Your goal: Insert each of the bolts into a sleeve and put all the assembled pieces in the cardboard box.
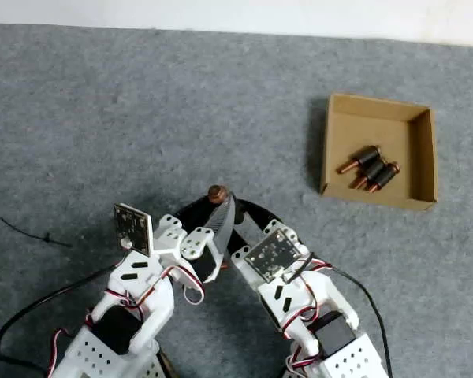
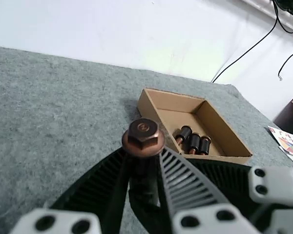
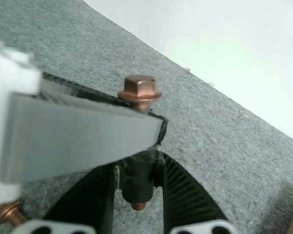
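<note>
Counter: grey felt surface carrying all parts.

Left arm and right arm: both rise from the near edge of the counter and lean inward. They form a V whose tips meet over the middle of the near half.

Cardboard box: sits open-topped near the right edge of the counter, well apart from both arms.

Left gripper: one black and one grey jaw, closed narrow on the bolt just under its head.

Right gripper: two black jaws, closed narrow on the sleeve from the opposite side and lower down than the left jaws.

Assembled pieces: three, lying flat side by side inside the box. Their long axes run diagonally, with copper ends toward the box's near-left corner.

Sleeve: black, long axis near upright, clamped between the right jaws.

Bolt: copper, long axis near upright and in line with the sleeve. The hex head is uppermost, above both pairs of jaws. The tip protrudes from the sleeve's lower end, pointing down at the counter
</note>
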Tool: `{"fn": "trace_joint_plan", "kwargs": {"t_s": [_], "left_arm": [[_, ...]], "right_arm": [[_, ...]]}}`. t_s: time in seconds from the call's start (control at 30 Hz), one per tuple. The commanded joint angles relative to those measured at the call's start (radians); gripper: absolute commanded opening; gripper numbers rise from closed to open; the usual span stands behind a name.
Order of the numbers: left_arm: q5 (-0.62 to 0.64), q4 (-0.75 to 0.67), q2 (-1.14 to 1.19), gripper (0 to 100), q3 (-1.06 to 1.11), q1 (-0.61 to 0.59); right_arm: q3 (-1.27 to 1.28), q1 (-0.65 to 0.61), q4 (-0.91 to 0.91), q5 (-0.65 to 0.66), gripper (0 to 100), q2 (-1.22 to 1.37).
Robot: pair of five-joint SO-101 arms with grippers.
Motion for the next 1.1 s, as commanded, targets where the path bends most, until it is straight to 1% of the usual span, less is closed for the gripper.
{"fn": "trace_joint_plan", "kwargs": {"t_s": [0.0,0.07,0.23,0.3,0.53,0.6,0.67,0.8,0.97,1.07], "left_arm": [[-0.002,0.002,-0.013,2,0.019,0.016],[-0.002,0.005,-0.013,8,0.019,0.019],[0.003,0.037,-0.013,30,0.019,0.024],[0.003,0.040,-0.013,36,0.019,0.024],[0.005,0.037,-0.018,37,0.019,0.013],[0.006,0.035,-0.019,37,0.018,-0.008],[0.055,0.035,-0.019,37,0.010,-0.025],[0.146,0.025,-0.019,37,-0.015,-0.087],[0.181,-0.028,-0.019,37,-0.022,-0.199],[0.180,-0.031,-0.019,37,-0.022,-0.216]], "right_arm": [[0.010,0.048,-0.044,0.008,0.5,-0.016],[0.012,0.048,-0.044,0.008,0.5,-0.016],[0.012,0.047,-0.044,0.008,0.5,-0.016],[0.012,0.047,-0.044,0.008,0.5,-0.016],[0.012,0.048,-0.044,0.008,0.5,-0.016],[0.013,0.050,-0.044,0.009,0.5,-0.016],[0.013,0.051,-0.044,0.008,0.5,-0.016],[0.013,0.076,-0.045,0.008,0.5,-0.016],[0.013,0.087,-0.048,0.006,0.5,-0.016],[0.013,0.087,-0.048,0.006,0.5,-0.016]]}}
